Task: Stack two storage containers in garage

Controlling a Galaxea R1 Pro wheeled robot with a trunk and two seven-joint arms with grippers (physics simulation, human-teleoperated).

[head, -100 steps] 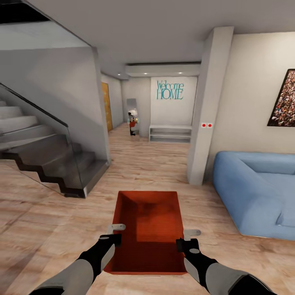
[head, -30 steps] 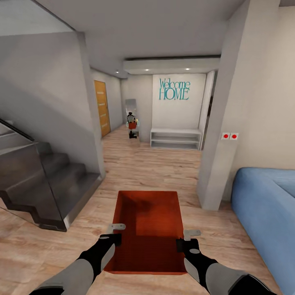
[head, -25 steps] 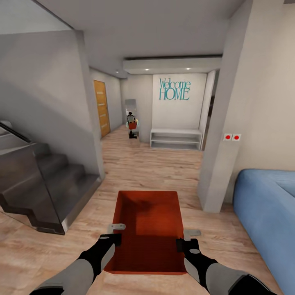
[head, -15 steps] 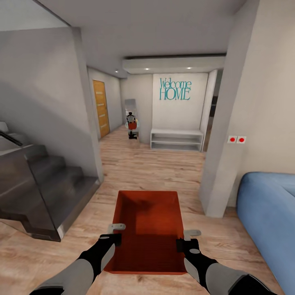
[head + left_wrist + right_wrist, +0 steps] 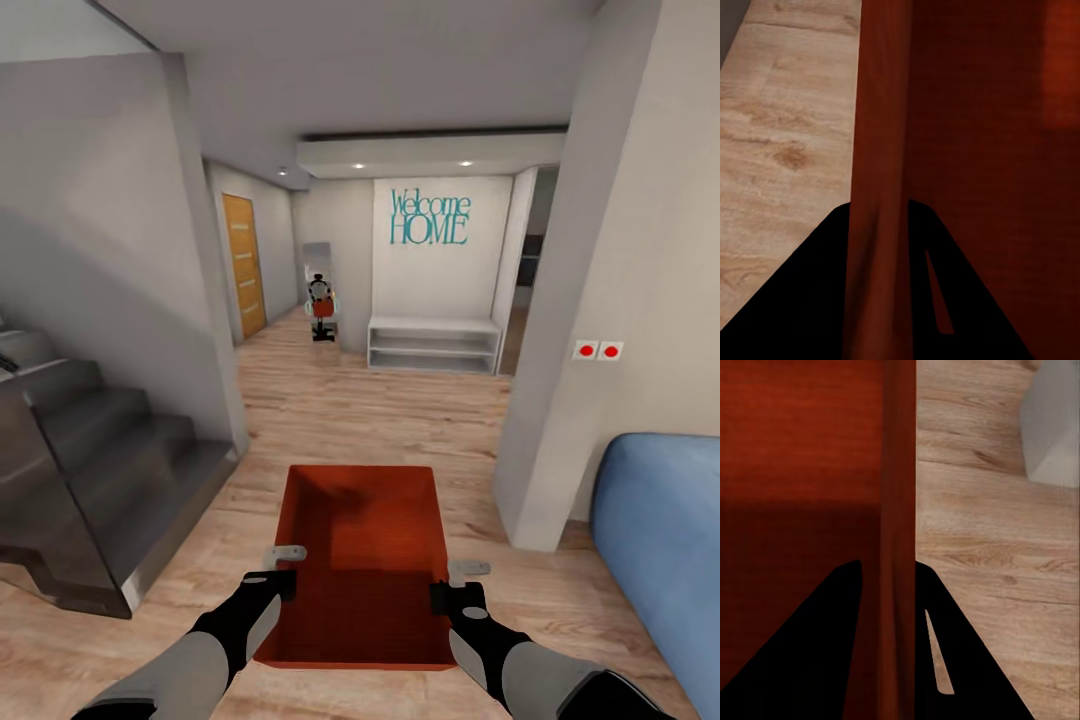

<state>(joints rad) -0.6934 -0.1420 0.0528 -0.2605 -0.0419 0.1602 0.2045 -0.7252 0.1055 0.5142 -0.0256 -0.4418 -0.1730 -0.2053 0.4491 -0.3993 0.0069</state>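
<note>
You are carrying one bin (image 5: 362, 560) low in front of the trunk at 6 o'clock in the head view, over the plank floor (image 5: 380, 410), with the hallway opening at 12. The left gripper (image 5: 283, 568) is pinching the bin's left wall; in the left wrist view the wall (image 5: 879, 187) is running between the two fingers (image 5: 810, 300). The right gripper (image 5: 455, 583) is pinching the right wall likewise, fingers (image 5: 967, 660) straddling it. Risk 1: both holds are sitting on thin straight walls near the near end, so the far end is hanging unsupported; a hard stop or turn is likely tipping or slipping it. Risk 2: the pillar (image 5: 560, 330) at 2 o'clock and the stairs (image 5: 90, 480) at 9 are narrowing the lane; drifting sideways is risking a knock. The sofa (image 5: 660, 540) is sitting close at 4.
</note>
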